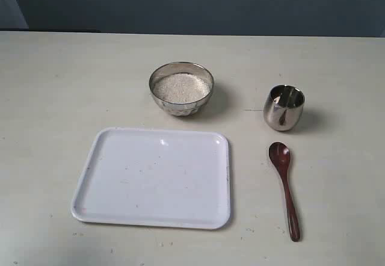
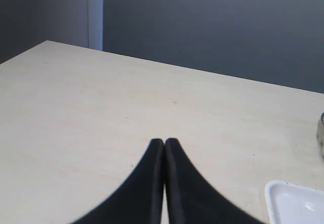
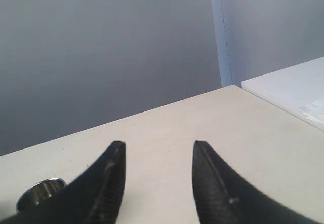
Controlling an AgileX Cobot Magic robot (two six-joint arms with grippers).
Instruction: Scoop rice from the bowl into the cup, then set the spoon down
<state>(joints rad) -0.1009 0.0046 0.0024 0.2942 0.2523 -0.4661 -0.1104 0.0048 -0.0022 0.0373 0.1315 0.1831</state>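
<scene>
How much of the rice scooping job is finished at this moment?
Done: nothing that shows. The rice sits high in the bowl, and whether the cup holds any grains I cannot tell. In hand: nothing; the spoon lies on the table near the cup, the left gripper is shut and empty, the right gripper open. Left: pick up the spoon, scoop, pour, set it down.

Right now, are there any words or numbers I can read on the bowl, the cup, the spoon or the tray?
None. No words, numbers, brands or signs show on the bowl, the cup, the spoon or the tray. The tiny specks on the tray are too small to make out.
</scene>
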